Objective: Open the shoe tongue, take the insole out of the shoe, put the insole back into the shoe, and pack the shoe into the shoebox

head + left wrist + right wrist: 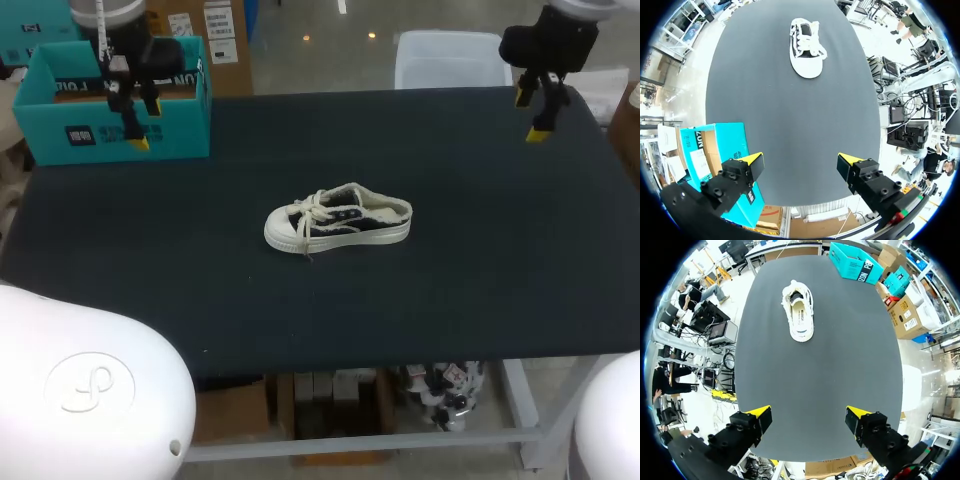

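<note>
**While the shoe lies untouched, both grippers hang open at the far corners**

Although the task begins at the tongue, neither arm is at the shoe [338,220], which sits on its sole mid-table, well ahead of both grippers. Its toe points towards the left gripper [132,125] and its heel towards the right gripper [531,115]. That lie probably suits a split of labour: one arm to steady the toe end, the other to work at the open heel end.

The left gripper's fingers are spread wide with nothing between them. It hangs over the near wall of the teal shoebox [120,135]; in its wrist view the box shows just beside and beneath one finger. Parked there, it leaves the open box within easy reach for the packing step, which judging by the scene is a long way off.

The right gripper is likewise wide open and empty, poised above the table [480,250] at the opposite far corner. From its wrist view the pale insole [801,322] can be seen lying inside the shoe, so the removal has evidently not been made. The cream laces [318,205] sprawl loosely over the front; whether the tongue is lifted cannot be told from here.

The next move likely calls for both grippers to come in to the shoe. The slack laces could snag a finger, and the light shoe may slide on the dark cloth unless pinned.
</note>
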{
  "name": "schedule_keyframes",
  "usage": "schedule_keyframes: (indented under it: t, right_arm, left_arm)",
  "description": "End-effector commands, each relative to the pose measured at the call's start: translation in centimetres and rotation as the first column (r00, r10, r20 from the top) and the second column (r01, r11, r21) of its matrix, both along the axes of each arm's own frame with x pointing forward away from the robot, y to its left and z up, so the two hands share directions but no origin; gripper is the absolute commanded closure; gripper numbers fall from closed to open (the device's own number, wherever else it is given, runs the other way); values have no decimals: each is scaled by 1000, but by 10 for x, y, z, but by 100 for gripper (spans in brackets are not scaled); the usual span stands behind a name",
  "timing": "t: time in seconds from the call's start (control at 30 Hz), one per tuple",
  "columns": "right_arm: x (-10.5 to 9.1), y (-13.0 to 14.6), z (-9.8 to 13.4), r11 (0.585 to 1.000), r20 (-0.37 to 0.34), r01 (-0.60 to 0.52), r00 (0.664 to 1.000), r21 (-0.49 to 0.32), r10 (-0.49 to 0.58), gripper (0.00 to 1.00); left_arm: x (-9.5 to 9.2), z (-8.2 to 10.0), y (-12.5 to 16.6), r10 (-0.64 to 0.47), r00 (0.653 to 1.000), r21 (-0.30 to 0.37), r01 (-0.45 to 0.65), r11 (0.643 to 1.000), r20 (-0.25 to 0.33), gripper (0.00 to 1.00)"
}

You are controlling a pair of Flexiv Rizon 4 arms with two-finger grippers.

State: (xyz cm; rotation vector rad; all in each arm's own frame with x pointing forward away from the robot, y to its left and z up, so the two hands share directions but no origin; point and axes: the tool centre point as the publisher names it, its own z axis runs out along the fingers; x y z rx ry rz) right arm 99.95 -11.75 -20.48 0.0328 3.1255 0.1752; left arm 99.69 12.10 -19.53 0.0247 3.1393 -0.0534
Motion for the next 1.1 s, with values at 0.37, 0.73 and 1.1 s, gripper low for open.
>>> schedule_keyframes:
  t: [0.37, 0.73, 1.1]
  right_arm:
    - [-21, 63, -63, 962, 33, 23, 999, 271, -33, 0]
    - [-23, 99, -85, 945, 124, -21, 992, 328, -21, 0]
    - [-20, 111, -97, 941, 103, -13, 994, 338, -23, 0]
  left_arm:
    - [-21, -1, -44, 266, 959, -26, -269, 963, -98, 0]
    - [-40, -15, -67, 431, 887, -35, -442, 896, -165, 0]
    - [-42, -18, -70, 457, 874, -15, -466, 885, -166, 0]
